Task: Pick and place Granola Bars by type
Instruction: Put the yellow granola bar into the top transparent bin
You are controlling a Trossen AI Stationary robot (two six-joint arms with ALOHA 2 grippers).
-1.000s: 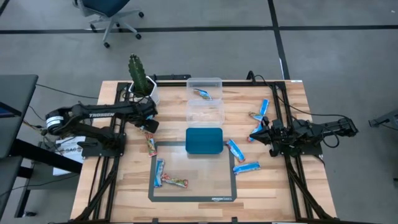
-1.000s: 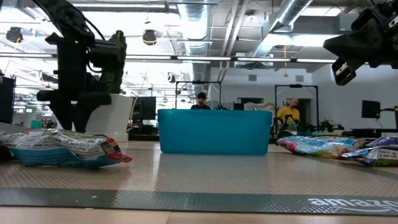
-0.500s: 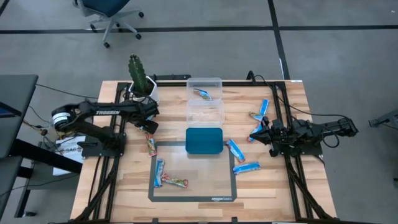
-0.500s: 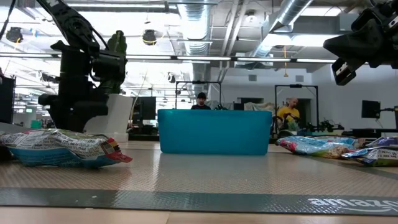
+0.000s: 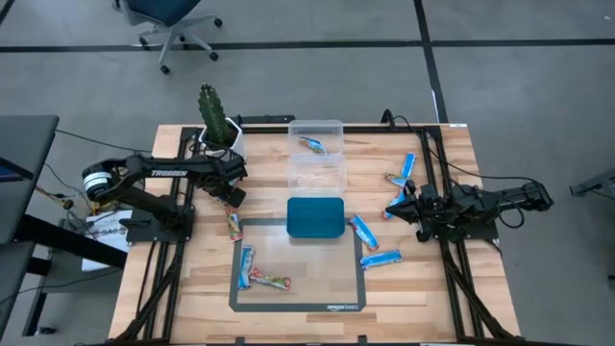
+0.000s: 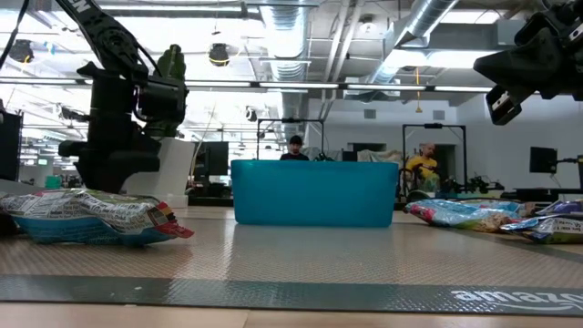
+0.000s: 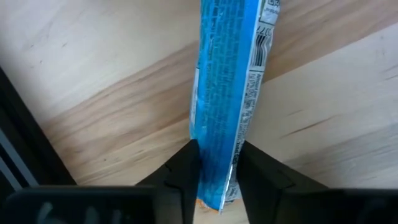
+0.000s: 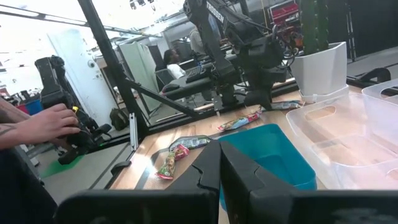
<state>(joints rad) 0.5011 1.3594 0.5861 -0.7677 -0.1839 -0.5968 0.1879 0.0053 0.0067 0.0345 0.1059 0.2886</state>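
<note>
My left gripper [image 7: 217, 171] was clamped on one end of a blue granola bar [image 7: 227, 93] at centre frame, lying on the wooden table [image 7: 87, 74], for sorting; right gripper [image 8: 221, 168] waited, fingers together.

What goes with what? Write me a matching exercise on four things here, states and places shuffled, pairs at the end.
1 left gripper
2 right gripper
3 teal tray
4 cactus

A far left corner of the table
B shut, holding nothing
C across the mat's far edge
D clamped on a blue granola bar

Pairs: 1-D, 2-B, 3-C, 4-A
</note>
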